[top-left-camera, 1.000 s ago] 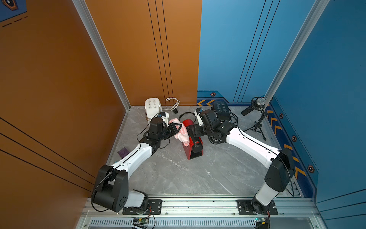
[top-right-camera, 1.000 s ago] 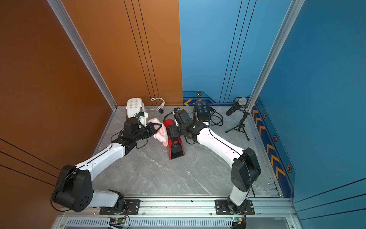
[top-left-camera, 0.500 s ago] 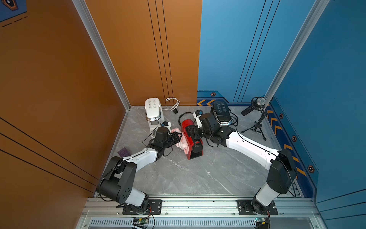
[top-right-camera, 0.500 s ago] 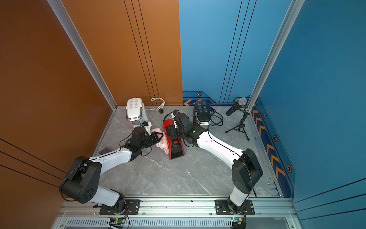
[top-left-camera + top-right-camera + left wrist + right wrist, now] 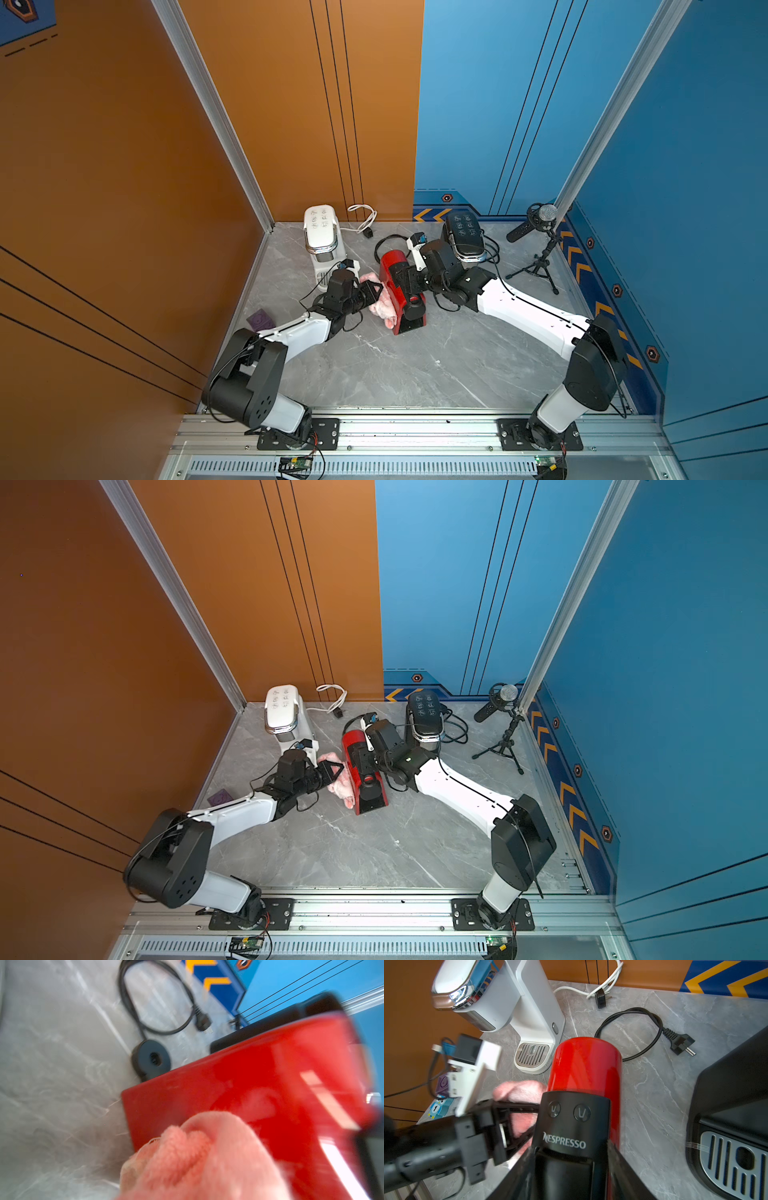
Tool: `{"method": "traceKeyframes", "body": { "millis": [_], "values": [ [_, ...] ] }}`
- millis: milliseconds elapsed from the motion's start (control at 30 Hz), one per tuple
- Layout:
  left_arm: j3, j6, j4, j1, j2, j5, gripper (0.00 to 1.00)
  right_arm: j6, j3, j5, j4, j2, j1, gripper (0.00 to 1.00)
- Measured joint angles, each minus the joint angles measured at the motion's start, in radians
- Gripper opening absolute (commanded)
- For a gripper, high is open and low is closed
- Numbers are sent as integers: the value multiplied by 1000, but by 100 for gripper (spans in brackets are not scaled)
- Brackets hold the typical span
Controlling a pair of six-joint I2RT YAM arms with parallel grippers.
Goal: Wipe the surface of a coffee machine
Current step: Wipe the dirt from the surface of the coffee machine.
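You find the red coffee machine (image 5: 390, 266) at mid-frame in both top views, upright on the grey table (image 5: 415, 365). The left gripper (image 5: 376, 289) pinches the pink cloth (image 5: 384, 308); the cloth touches the machine's red side, left of it in the frame. The right gripper (image 5: 569, 1145) straddles the machine's black head, jaws part open beside both flanks.

three coffee machines (image 5: 391, 266), one pink cloth (image 5: 381, 306), one microphone (image 5: 537, 219).

The cloth (image 5: 382, 305) is held between the left fingers (image 5: 371, 286) against the coffee machine (image 5: 392, 274), itself enclosed between the right fingers (image 5: 615, 1155).
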Motion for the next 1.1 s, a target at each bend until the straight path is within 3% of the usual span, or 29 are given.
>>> {"method": "traceKeyframes", "body": {
  "millis": [233,633,800,967,1100],
  "values": [
    [49,-14,33,7,-86,30,0,2,-19,0,11,-10,1,57],
    [-78,61,31,-72,118,-105,0,9,-60,-1,18,-47,6,58],
    [-115,64,33,-104,153,-130,0,15,-65,-1,0,-57,8,68],
    [-135,64,5,-105,-18,-114,0,12,-67,11,-66,-69,19,80],
    [-56,81,-42,-97,-179,-97,0,-18,-28,93,-153,-69,49,91]
  ]
}}
